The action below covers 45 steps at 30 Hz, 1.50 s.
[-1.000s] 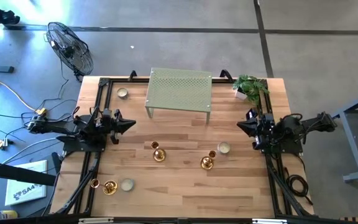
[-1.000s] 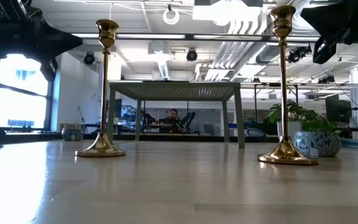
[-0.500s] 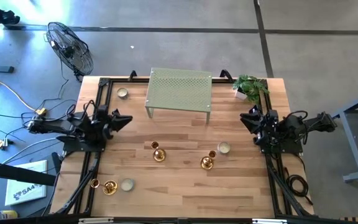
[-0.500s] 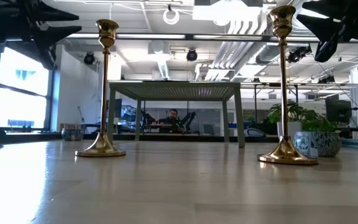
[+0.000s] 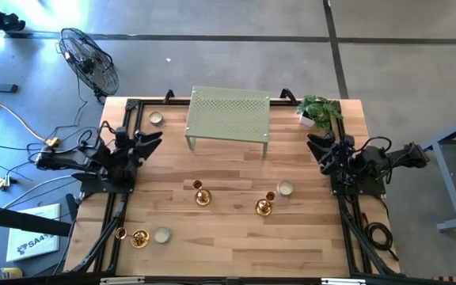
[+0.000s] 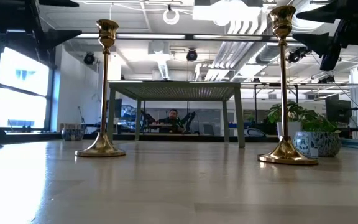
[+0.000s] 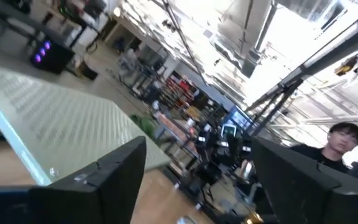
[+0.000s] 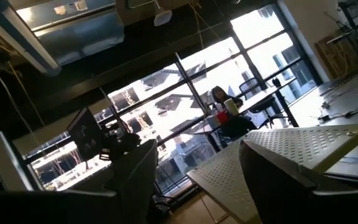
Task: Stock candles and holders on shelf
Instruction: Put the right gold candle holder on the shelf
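Hovering with both my left gripper (image 5: pixel 155 139) and right gripper (image 5: pixel 313 143) spread and empty, I am judging stocking barely begun: the pale sage-green perforated metal shelf (image 5: pixel 228 113) sits far-centre, awaiting the near shiny gold candlesticks (image 5: pixel 202 195).

Evenly daylit from above; strong window and ceiling-light glare in wrist views; left wrist view motion-blurred.

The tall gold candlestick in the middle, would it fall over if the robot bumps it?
Probably, if bumped near the top: the tall gold candlestick has a long thin stem. Its flared round base should steady it against small nudges. The shiny metal may be slippery to grip.
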Motion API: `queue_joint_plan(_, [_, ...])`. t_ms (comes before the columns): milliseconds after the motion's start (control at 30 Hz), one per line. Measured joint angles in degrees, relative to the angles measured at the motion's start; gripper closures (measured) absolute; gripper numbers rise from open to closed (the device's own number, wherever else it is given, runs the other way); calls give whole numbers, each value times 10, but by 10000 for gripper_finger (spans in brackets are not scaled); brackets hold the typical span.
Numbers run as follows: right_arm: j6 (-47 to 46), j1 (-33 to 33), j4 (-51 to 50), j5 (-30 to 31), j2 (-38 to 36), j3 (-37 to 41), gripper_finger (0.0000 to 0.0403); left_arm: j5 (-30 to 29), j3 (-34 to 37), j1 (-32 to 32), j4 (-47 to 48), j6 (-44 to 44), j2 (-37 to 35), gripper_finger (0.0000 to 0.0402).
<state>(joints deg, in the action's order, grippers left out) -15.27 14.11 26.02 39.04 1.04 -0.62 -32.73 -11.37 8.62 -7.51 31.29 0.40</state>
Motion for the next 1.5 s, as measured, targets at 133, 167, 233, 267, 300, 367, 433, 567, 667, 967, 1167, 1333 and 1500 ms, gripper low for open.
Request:
queue_joint_plan(133, [1,0,5,10,0,0,175,9,-23,0,-1,-26,0,108])
queue_joint_plan(167, [1,0,10,10,0,0,175,14,-28,0,0,-26,0,108])
queue_joint_plan(233, [2,0,24,6,0,0,177,30,-42,0,2,-29,0,108])
queue_joint_plan(267, [3,0,33,1,0,0,177,39,-51,0,6,-37,0,108])
queue_joint_plan(300, [8,0,43,-4,0,-1,177,44,-61,0,11,-44,2,108])
queue_joint_plan(367, [28,0,55,-16,0,-1,177,52,-83,0,31,-57,6,108])
queue_joint_plan(433, [40,0,66,-34,0,-1,176,51,-112,0,67,-68,14,108])
queue_joint_plan(567, [53,0,84,-61,0,-1,176,32,-178,0,158,-77,42,108])
queue_joint_plan(667, [77,0,91,-86,0,-1,176,22,-230,0,223,-76,74,108])
queue_joint_plan(967, [129,0,119,-140,0,-9,193,-5,-415,0,472,-68,189,108])
queue_joint_plan(1167, [156,0,83,-163,1,-45,199,-74,-506,0,611,-49,244,108])
queue_joint_plan(1333, [153,0,82,-203,1,-47,199,-79,-513,0,613,-91,250,108])
queue_joint_plan(1500, [153,0,83,-204,1,-47,199,-65,-510,0,613,-118,250,108])
